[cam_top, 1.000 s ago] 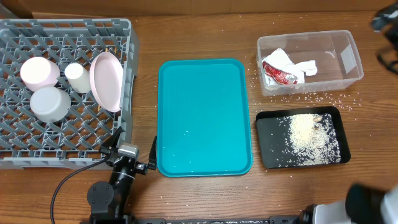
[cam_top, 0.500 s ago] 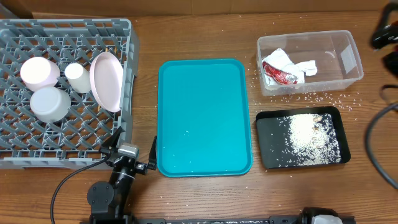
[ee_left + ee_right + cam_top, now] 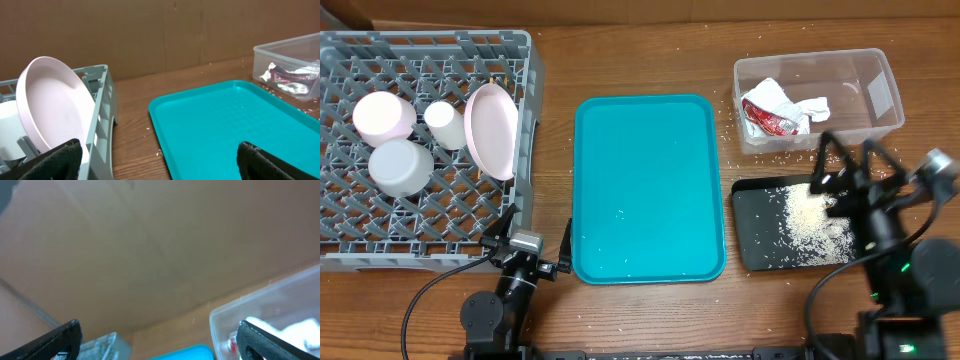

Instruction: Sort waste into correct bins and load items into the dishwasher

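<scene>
Currently, dish rack, far left: cup, two bowls, and plate standing on edge by the right wall; teal tray lies at centre. Clear tub, far right: white napkins and red wrapper; black tray, just beside it on the near side, carries a heap of rice grains, with more strewn on the table. Left gripper, by the teal tray's near-left corner, and right gripper, over the black tray's far edge, both gape wide and empty.
</scene>
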